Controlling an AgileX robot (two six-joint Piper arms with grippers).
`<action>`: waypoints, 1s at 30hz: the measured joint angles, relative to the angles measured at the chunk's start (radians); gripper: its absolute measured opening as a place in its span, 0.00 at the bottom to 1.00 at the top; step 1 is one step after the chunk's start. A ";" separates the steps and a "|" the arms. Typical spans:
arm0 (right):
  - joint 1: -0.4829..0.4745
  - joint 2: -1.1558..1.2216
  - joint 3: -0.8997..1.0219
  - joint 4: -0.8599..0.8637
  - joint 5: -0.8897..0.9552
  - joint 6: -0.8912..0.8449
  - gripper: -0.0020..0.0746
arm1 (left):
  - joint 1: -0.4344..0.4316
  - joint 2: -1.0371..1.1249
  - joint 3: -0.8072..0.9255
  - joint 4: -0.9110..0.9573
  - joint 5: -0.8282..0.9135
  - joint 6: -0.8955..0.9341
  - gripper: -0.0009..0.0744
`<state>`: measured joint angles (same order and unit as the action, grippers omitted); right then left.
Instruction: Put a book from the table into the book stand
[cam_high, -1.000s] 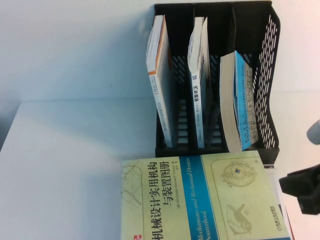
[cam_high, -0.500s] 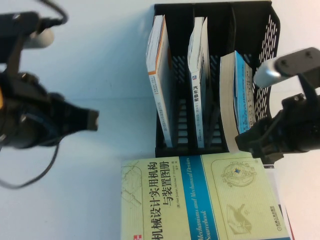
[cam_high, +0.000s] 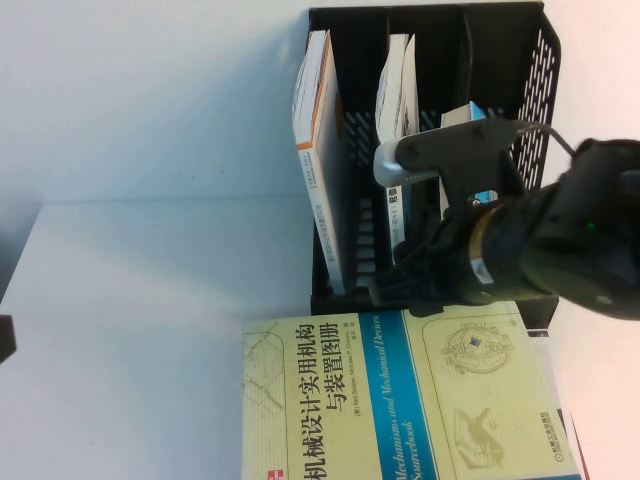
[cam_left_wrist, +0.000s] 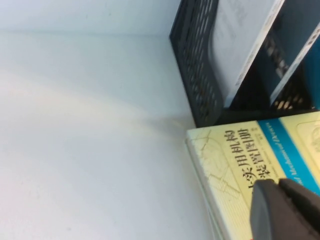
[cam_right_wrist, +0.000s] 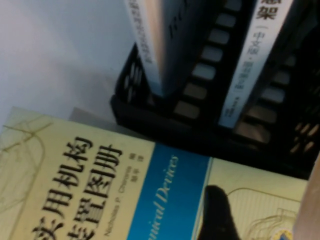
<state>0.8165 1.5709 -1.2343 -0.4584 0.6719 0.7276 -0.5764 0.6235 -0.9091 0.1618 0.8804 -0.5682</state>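
My landmark is the book stand (cam_high: 430, 150), a black slotted file holder with three compartments, standing on the white counter (cam_high: 150, 300). Its compartment on my left side holds a white book with an orange edge (cam_high: 318, 150), upright and leaning slightly. The middle compartment holds a white book with a white spine (cam_high: 397, 100), also upright. The compartment on my right side holds the blue and grey book (cam_high: 470, 112); my right arm covers most of it, so only its top edge shows above the arm.

Against the near side of the stand, a pale yellow-green book with a blue band (cam_high: 400, 400) lies flat on the counter, its far edge touching or just beside the stand's base.

My right pincer (cam_high: 385, 290) hangs at the near edge of the stand, in front of the middle compartment and over the far edge of the yellow-green book. In the right wrist view only one dark fingertip (cam_right_wrist: 217, 215) shows above that book's cover, but this pincer is open.

My left pincer (cam_left_wrist: 285, 210) is off to the left of the yellow-green book, well apart from the stand; its two dark fingers lie pressed together, closed on nothing.
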 joint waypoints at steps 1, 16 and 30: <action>0.014 0.024 -0.027 -0.045 0.046 0.031 0.58 | 0.000 -0.014 0.000 -0.002 0.000 0.005 0.01; 0.139 0.192 -0.156 -0.380 0.346 0.309 0.82 | 0.000 -0.063 0.001 -0.126 0.005 0.156 0.01; 0.139 0.197 -0.158 -0.493 0.412 0.359 0.83 | 0.000 -0.063 0.001 -0.146 0.006 0.199 0.01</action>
<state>0.9554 1.7678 -1.3919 -0.9517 1.0834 1.0868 -0.5764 0.5603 -0.9083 0.0159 0.8868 -0.3693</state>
